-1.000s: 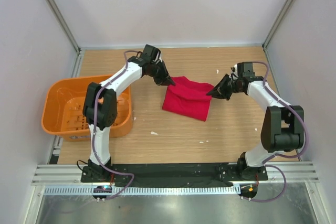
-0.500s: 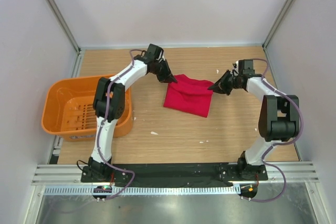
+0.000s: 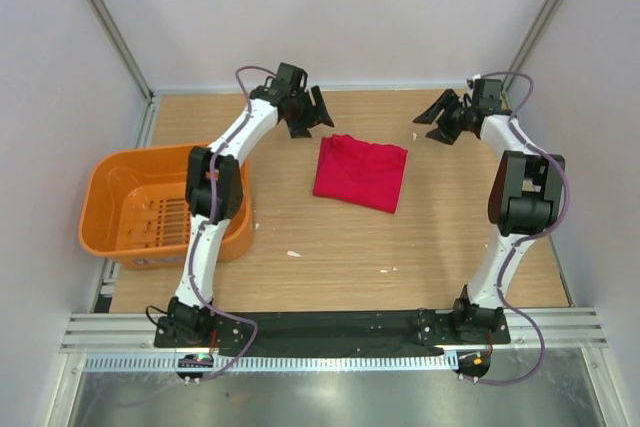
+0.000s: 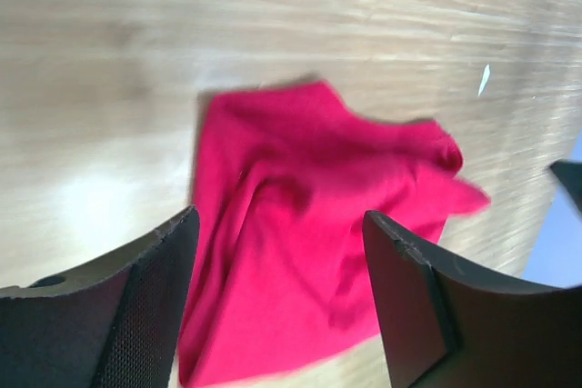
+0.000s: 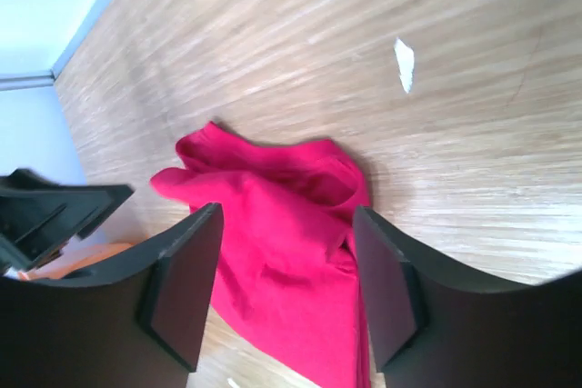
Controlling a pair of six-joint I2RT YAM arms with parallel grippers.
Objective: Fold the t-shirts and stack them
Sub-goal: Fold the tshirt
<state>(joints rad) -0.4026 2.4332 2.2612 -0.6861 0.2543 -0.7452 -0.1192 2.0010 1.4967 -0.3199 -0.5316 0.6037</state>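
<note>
- The t-shirt (image 3: 360,172) lies flat on the table (image 3: 300,237) as a rough folded rectangle, with the basket (image 3: 100,172) well apart on its left.
- The left gripper (image 3: 314,115) hangs just beyond the shirt's far left corner. Its jaws are spread wide and hold nothing.
- The right gripper (image 3: 432,115) hangs off the far right corner. It is also parted and empty, with no cloth between its fingers.
- Both wrist views look down past open fingers onto the shirt, so each arm seems set clear of the cloth to leave the fold undisturbed.
- The fold is loose, with ridges across the top layer and a lumpy far edge.
- My judgement is that this fold is laid down but untidy. A smoothing pass or another fold likely comes before stacking.
</note>
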